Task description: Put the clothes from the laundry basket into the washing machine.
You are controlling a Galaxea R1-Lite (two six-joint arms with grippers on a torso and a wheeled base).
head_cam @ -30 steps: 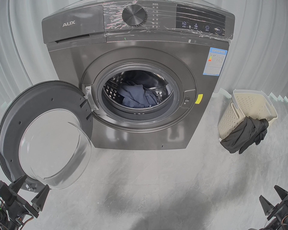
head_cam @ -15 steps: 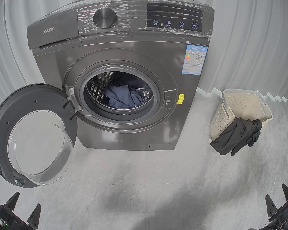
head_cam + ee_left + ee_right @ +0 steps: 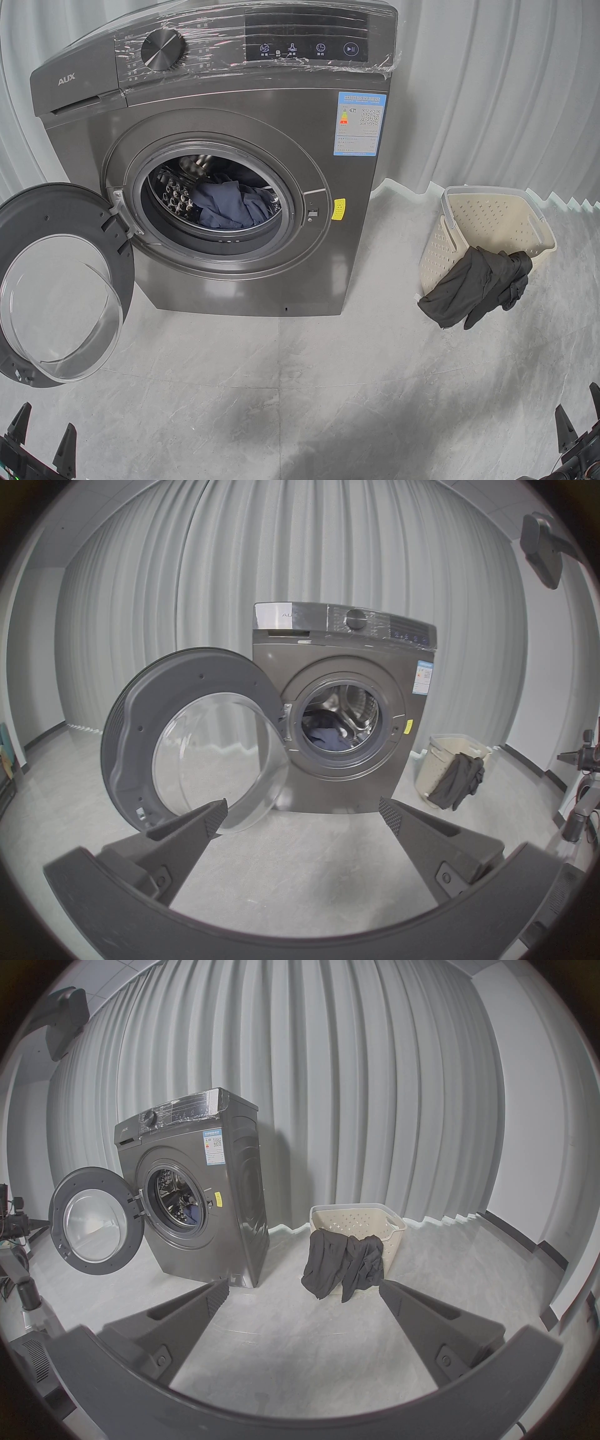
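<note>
I note left tool (image 3: 301,804) and right tool (image 3: 303,1285) wide open, empty; black garment (image 3: 475,284) drapes over laundry basket (image 3: 500,199) rim.

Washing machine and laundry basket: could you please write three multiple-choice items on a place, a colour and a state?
1. Where does the laundry basket stand relative to the washing machine?
A. On top of it
B. On the floor to its right
C. Behind it

2. What colour is the garment hanging over the basket's rim?
A. White
B. Red
C. Black

3. How is the machine's door?
A. Swung open
B. Shut
C. Taken off

1 B, it sits on the floor right of the machine.
2 C, the cloth is black.
3 A, it hangs open, blue clothes visible inside.
</note>
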